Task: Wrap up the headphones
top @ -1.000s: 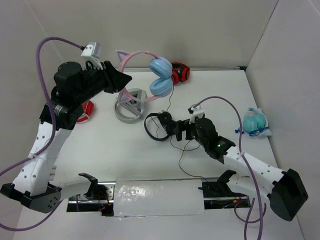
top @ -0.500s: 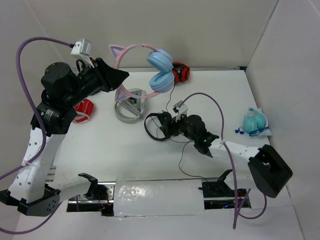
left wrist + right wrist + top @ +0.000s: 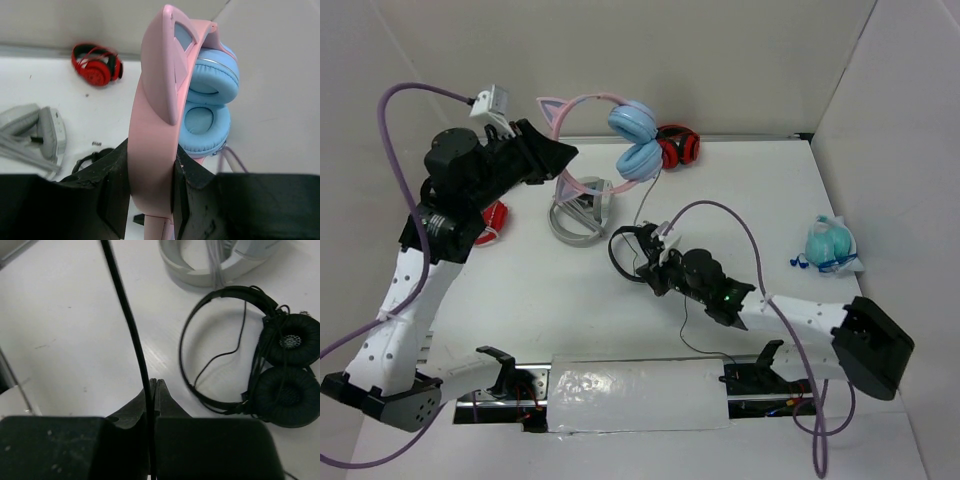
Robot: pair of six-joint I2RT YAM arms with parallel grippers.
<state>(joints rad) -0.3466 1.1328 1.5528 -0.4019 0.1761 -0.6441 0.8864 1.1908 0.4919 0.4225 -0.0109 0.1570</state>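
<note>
The headphones (image 3: 632, 140) hang in the air above the back of the table, with light blue cups and a pink cat-ear headband. My left gripper (image 3: 560, 155) is shut on the headband (image 3: 152, 130), and the blue cups (image 3: 207, 100) show beyond it. Their thin dark cable (image 3: 648, 200) drops from the cups to my right gripper (image 3: 655, 265), low over the table. In the right wrist view the right gripper (image 3: 152, 387) is shut on the cable (image 3: 125, 315), which runs up and out of frame.
A small black on-ear pair (image 3: 625, 250) lies right beside the right gripper. A grey pair (image 3: 578, 215) sits behind it. A red pair (image 3: 678, 148) lies at the back, a red object (image 3: 492, 218) at left, and a teal bag (image 3: 828, 245) at right.
My right arm swung left toward the black pair, and its jaws went from wide open to shut on the cable. The left arm shifted the held headphones slightly left.
</note>
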